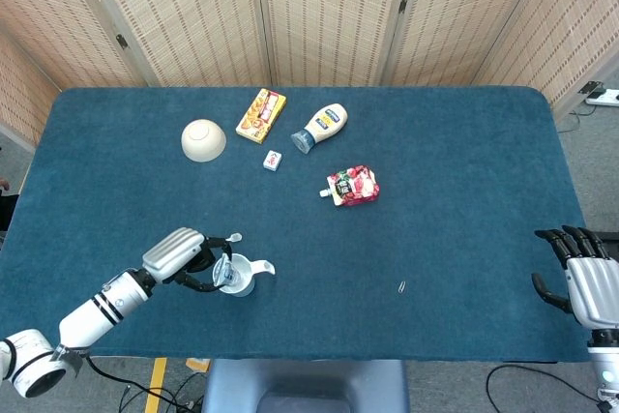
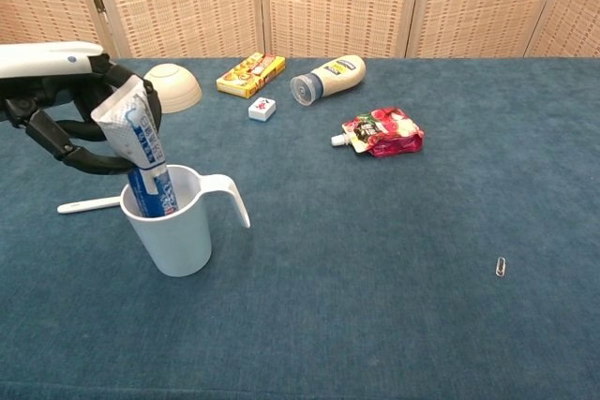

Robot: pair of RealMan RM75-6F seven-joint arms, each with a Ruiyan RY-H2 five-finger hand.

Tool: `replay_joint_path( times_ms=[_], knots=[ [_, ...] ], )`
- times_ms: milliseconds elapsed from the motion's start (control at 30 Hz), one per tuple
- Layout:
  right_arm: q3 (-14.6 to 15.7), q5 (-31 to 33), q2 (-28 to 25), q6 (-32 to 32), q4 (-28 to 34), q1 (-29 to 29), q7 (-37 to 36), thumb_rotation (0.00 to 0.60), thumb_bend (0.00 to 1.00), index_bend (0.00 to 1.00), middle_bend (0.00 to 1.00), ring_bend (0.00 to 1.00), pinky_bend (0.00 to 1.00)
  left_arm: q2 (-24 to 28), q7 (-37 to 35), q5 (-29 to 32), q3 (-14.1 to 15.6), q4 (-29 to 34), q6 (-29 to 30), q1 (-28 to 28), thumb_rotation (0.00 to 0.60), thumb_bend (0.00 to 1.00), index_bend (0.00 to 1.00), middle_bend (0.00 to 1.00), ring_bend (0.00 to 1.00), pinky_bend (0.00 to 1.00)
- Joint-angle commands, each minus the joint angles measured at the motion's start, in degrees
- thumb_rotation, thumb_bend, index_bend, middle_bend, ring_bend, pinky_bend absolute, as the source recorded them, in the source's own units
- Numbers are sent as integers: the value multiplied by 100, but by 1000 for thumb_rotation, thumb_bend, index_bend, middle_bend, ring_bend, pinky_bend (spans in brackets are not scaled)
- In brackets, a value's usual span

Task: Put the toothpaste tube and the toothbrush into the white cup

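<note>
One toothpaste tube (image 2: 141,152) is gripped by the left hand (image 2: 70,105), lower end inside the white cup (image 2: 173,227) | toothbrush (image 2: 89,204) lies just behind cup | right hand (image 1: 585,278) is spread, holding nothing

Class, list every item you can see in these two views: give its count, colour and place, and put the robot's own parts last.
white cup: 1, white, near left of table
toothpaste tube: 1, white and blue, standing in the cup
toothbrush: 1, white, flat behind the cup
bowl: 1, cream, upside down, far left
snack box: 1, yellow, far centre
small packet: 1, white, near the box
mayonnaise bottle: 1, cream, on its side
pouch: 1, red, centre
paper clip: 1, near right
table: 1, blue
left hand: grips the tube
right hand: holds nothing, right edge
</note>
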State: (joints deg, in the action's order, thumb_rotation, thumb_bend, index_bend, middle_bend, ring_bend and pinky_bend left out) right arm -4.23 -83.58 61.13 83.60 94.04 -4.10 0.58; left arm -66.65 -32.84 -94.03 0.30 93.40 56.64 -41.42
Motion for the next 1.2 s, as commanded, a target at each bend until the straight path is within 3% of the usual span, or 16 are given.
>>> replay_joint_path(
  times_ms=[33, 367, 700, 900, 1100, 1200],
  knots=[
    [1, -3, 2, -1, 1, -1, 3, 600, 263, 246, 262, 136, 140, -5, 63, 39, 6, 18, 2, 16, 600, 376, 433, 1000, 921, 971],
    [2, -9, 2, 39, 18, 23, -4, 600, 263, 246, 262, 136, 140, 119, -15, 162, -42, 64, 149, 94, 600, 376, 290, 1000, 913, 969],
    [0, -15, -14, 62, 38, 39, -1, 600, 263, 246, 262, 136, 140, 403, -1305, 455, -319, 5, 801, 419, 600, 377, 297, 1000, 912, 968],
    [-4, -26, -15, 53, 48, 28, 9, 600, 263, 246, 262, 136, 140, 338, -1796, 1016, -668, -227, 1203, 696, 600, 376, 332, 1000, 912, 968],
    [-11, -28, -21, 47, 55, 20, 10, 600, 263, 246, 262, 136, 140, 87, -1392, 1841, -867, -774, 717, 696, 600, 376, 374, 1000, 912, 968],
    [-7, -29, -23, 47, 58, 23, 12, 600, 263, 246, 262, 136, 139, -158, -818, 2180, -865, -1215, 365, 617, 600, 376, 405, 1000, 912, 968]
  ],
)
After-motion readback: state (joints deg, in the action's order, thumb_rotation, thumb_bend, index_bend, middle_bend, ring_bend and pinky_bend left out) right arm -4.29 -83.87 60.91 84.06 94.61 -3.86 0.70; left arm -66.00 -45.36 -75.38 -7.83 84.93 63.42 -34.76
